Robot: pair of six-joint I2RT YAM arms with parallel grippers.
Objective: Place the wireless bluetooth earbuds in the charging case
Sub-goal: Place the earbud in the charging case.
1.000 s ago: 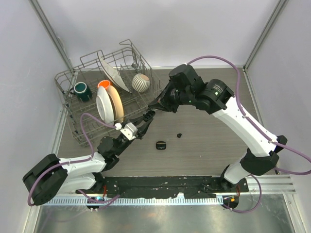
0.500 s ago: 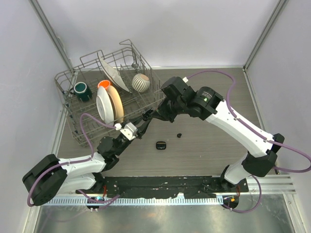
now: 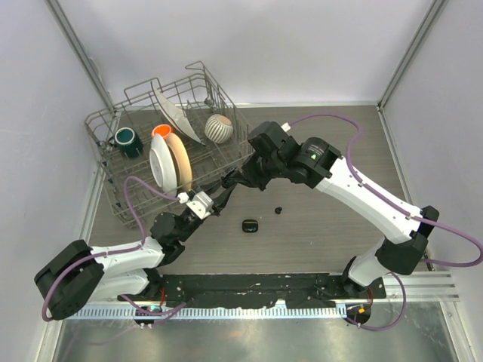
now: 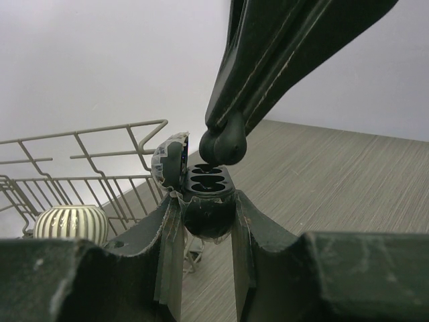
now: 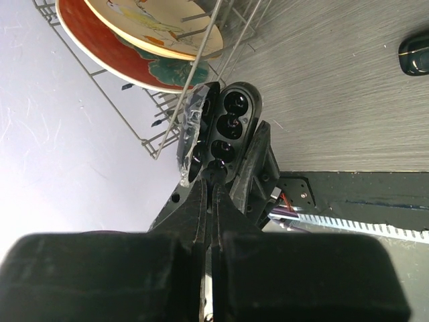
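Jaws of the left gripper (image 4: 208,218) are clamped on the lower half of the case (image 4: 209,191). Those of the right gripper (image 5: 213,182) are pressed almost together, pinching an earbud (image 4: 221,146) at their very tips.

From above, the far left holds a wire rack (image 3: 102,114) with a green mug (image 3: 125,140), plates (image 3: 170,162) on edge and a striped cup (image 3: 219,129). Just right of the rack both grippers meet above the table (image 3: 332,234). There they merge into one dark tangle, and neither case nor earbud can be picked out.

The left wrist view is clearer. The case stands upright with its lid swung open to the left and two dark wells facing up, and the earbud is just above the wells. Whether it touches the rim cannot be told, nor whether either well is filled. In the right wrist view the earbud is lost against the black fingertips.

Further right, on the table, lies a second case (image 3: 250,225), closed; the right wrist view cuts it off at the frame edge. Near it, but apart, is a loose earbud (image 3: 278,210), too small to show its stem.
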